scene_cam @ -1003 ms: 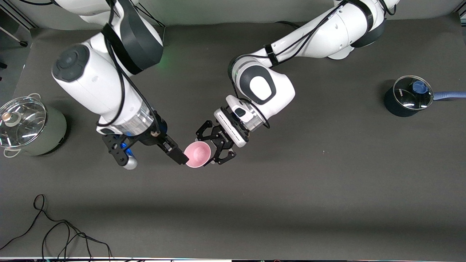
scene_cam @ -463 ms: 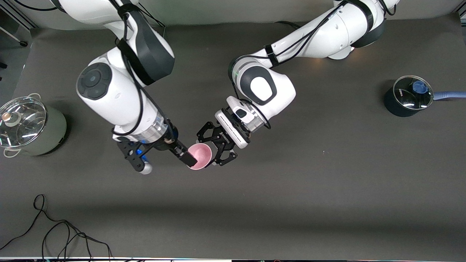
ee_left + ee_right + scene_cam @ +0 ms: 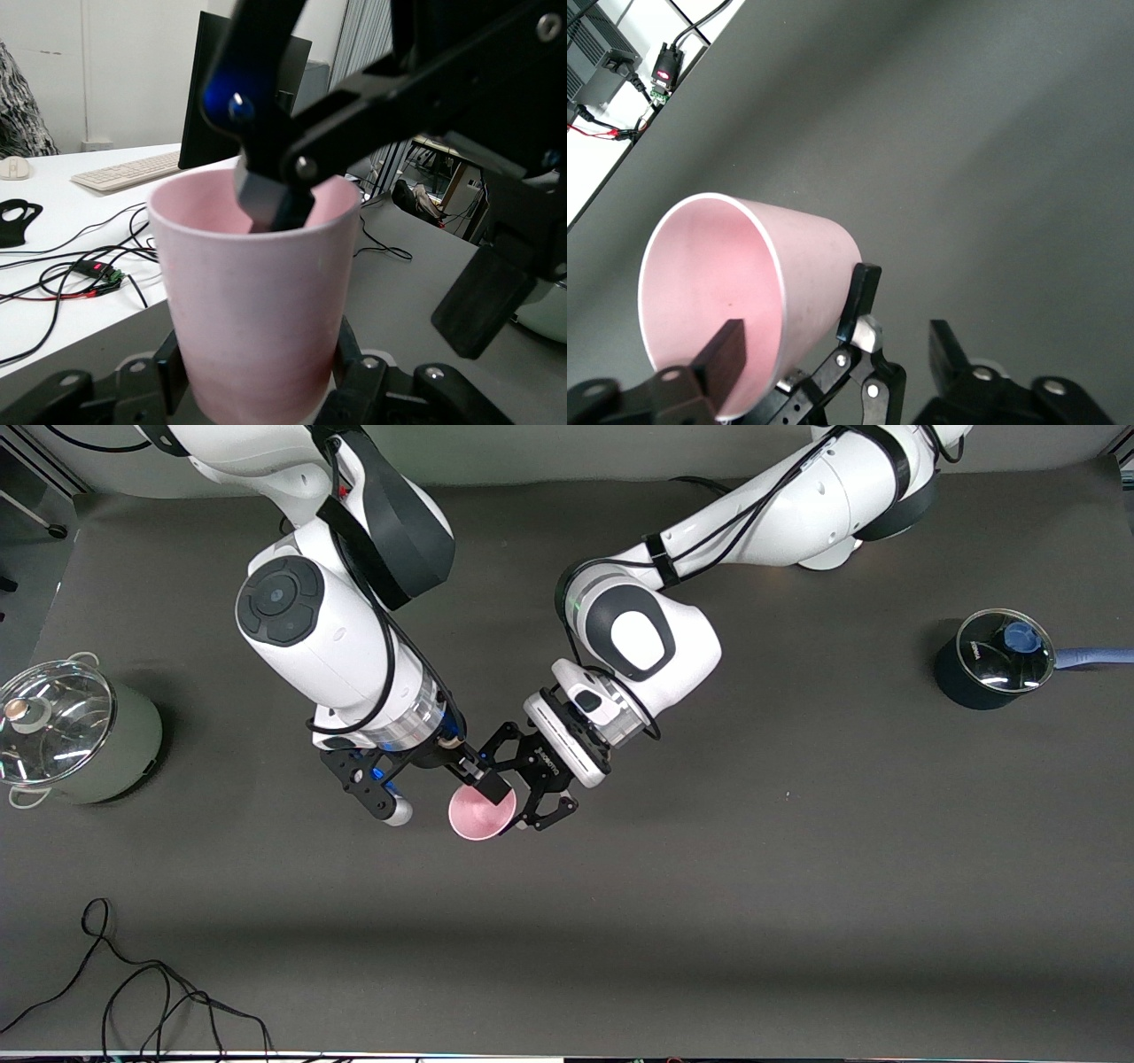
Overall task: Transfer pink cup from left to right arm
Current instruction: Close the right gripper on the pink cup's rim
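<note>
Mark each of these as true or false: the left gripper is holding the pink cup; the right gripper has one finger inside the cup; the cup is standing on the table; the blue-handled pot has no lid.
1. The left gripper is shut on the pink cup. True.
2. One of the right gripper fingers is inside the cup. True.
3. The cup stands on the table. False: it is held in the air.
4. The blue-handled pot has no lid. False: a glass lid covers it.

Pink cup [image 3: 257, 301]: smooth matt plastic, faintly mottled. Table [image 3: 797, 921]: dark grey matt covering, finely textured. Pot [image 3: 106, 744]: pale green matt body; glossy glass lid [image 3: 53, 722]. Saucepan [image 3: 974, 673] at 3 o'clock: dark body, glossy glass lid.
</note>
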Robot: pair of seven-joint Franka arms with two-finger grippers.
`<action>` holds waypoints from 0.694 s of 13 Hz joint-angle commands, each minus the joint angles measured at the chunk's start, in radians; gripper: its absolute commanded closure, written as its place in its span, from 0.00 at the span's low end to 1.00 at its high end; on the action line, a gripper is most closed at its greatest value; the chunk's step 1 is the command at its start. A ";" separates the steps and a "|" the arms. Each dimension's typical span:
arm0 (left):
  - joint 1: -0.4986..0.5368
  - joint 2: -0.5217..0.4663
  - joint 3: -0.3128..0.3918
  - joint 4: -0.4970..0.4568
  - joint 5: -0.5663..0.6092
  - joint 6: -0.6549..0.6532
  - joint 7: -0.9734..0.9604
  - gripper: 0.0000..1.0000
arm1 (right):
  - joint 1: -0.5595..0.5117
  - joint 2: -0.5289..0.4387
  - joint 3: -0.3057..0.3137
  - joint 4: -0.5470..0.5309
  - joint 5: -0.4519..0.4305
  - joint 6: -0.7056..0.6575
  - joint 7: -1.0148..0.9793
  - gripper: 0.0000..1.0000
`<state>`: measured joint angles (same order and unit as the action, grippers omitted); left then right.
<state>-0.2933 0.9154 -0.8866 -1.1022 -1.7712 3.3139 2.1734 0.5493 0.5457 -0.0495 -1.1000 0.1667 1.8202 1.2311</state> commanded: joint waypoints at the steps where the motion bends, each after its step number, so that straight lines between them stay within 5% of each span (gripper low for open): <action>1: -0.024 -0.013 0.020 0.022 -0.025 0.023 0.000 1.00 | 0.003 0.011 -0.003 0.022 -0.004 -0.022 0.025 0.81; 2: -0.024 -0.013 0.020 0.022 -0.025 0.023 0.000 1.00 | 0.001 0.010 -0.003 0.022 -0.006 -0.022 0.025 1.00; 9: -0.024 -0.013 0.021 0.022 -0.025 0.023 -0.001 1.00 | -0.014 -0.004 -0.016 0.025 -0.003 -0.024 0.005 1.00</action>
<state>-0.3029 0.9152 -0.8848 -1.1007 -1.7713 3.3152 2.1725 0.5353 0.5466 -0.0599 -1.0879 0.1654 1.8154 1.2328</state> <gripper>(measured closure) 0.348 0.868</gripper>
